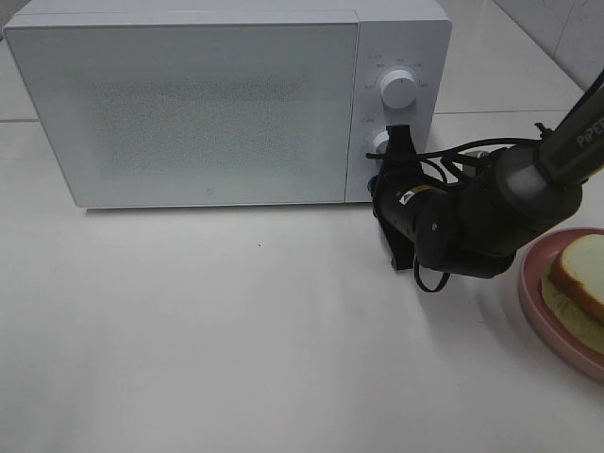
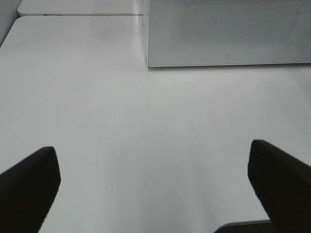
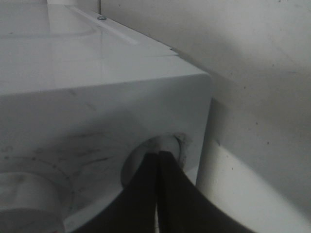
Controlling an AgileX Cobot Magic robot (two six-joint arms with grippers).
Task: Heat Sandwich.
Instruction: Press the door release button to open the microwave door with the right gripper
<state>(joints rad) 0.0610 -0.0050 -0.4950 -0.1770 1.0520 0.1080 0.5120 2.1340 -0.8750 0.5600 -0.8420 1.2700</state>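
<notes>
On the near desk (image 1: 236,349), open room spreads between the released left fingers (image 2: 29,189), up to the microwave's (image 1: 189,113) front edge. At right the sandwich (image 1: 583,269) lies on a pink plate (image 1: 533,302), both cut off by the frame. Beyond, the right fingers (image 3: 146,194), clenched on nothing, mostly hide the lower knob (image 1: 378,143).

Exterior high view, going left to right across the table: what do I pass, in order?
Microwave door → right gripper, shut, at the microwave's control panel → pink plate → sandwich lying on that plate at the picture's right edge.
</notes>
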